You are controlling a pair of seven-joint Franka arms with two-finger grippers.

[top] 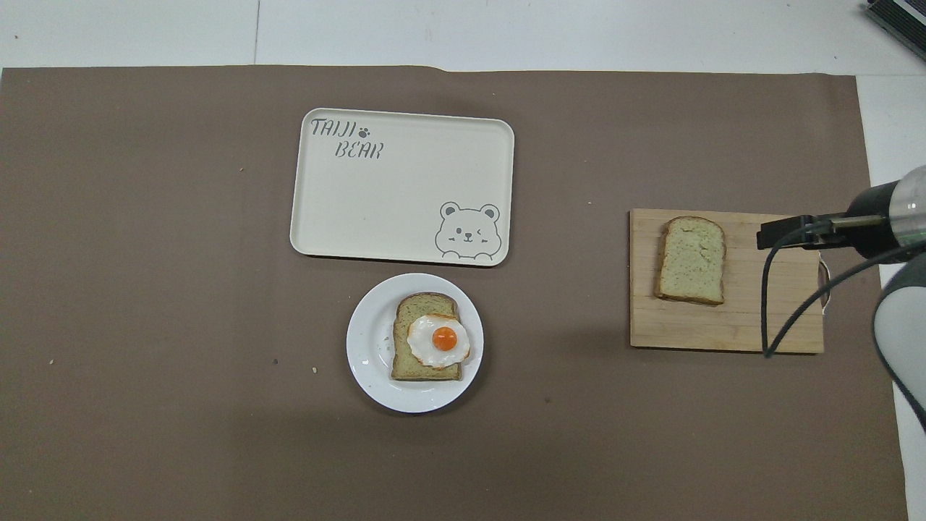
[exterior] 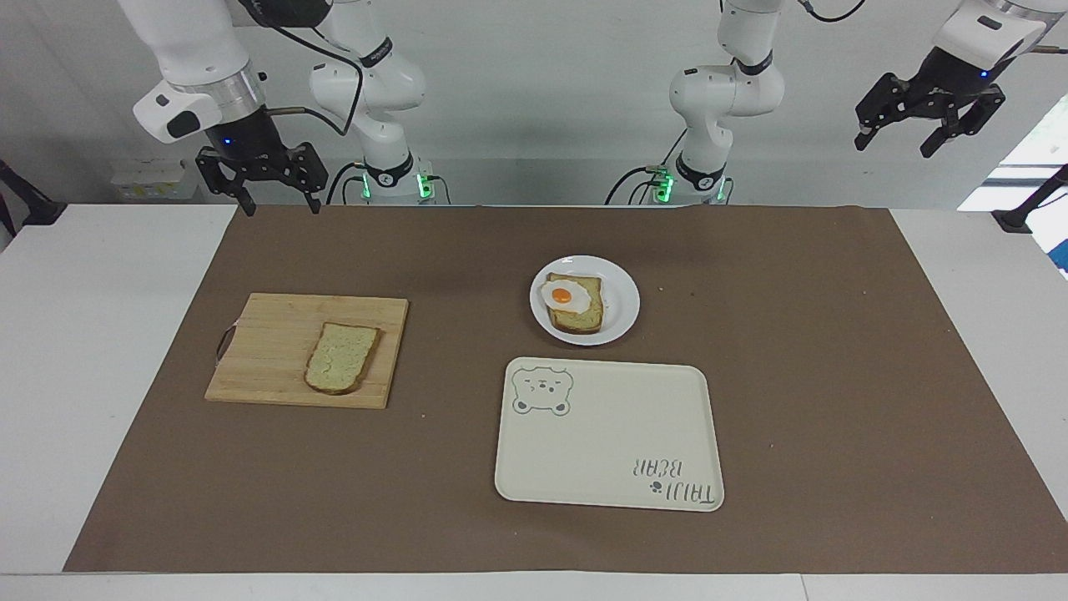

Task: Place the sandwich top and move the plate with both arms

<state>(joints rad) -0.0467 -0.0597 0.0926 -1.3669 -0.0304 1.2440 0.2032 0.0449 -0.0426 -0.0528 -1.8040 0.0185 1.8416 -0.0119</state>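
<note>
The sandwich top (exterior: 340, 359) (top: 691, 260), a plain pale slice with a brown crust, lies flat on a wooden cutting board (exterior: 267, 334) (top: 752, 322) toward the right arm's end of the table. The small white plate (exterior: 624, 305) (top: 369, 340) sits mid-table and carries a bread slice topped with a fried egg (exterior: 572, 302) (top: 434, 340). My right gripper (exterior: 282, 204) hangs open and empty, high over the right arm's end of the board. My left gripper (exterior: 897, 140) waits open and empty, high over the left arm's end.
A rectangular cream tray with a bear drawing (exterior: 609, 434) (top: 405, 195) lies just farther from the robots than the plate. A brown mat (exterior: 834, 376) covers most of the white table. The right arm's wrist and cable (top: 796, 289) overhang the board's end in the overhead view.
</note>
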